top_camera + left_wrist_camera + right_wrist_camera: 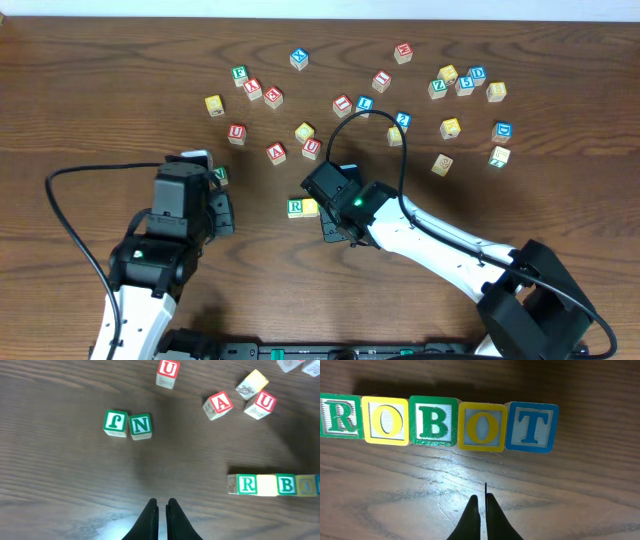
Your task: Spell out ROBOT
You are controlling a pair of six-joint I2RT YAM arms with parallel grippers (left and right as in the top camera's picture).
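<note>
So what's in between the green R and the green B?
A yellow O block sits between the green R and the green B, right up against both. The right wrist view shows it best.

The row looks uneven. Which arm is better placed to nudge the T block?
Right: the right gripper, shut, sits just in front of the T block; the left gripper is farther off, nearer the N block.

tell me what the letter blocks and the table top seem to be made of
The letter blocks look like wood: pale bare sides, with raised letters and borders painted red, green, yellow or blue, slightly glossy. The table top shows dark brown wood grain with a satin sheen where light reflects. Whether it is solid wood or laminate, I cannot tell.
</note>
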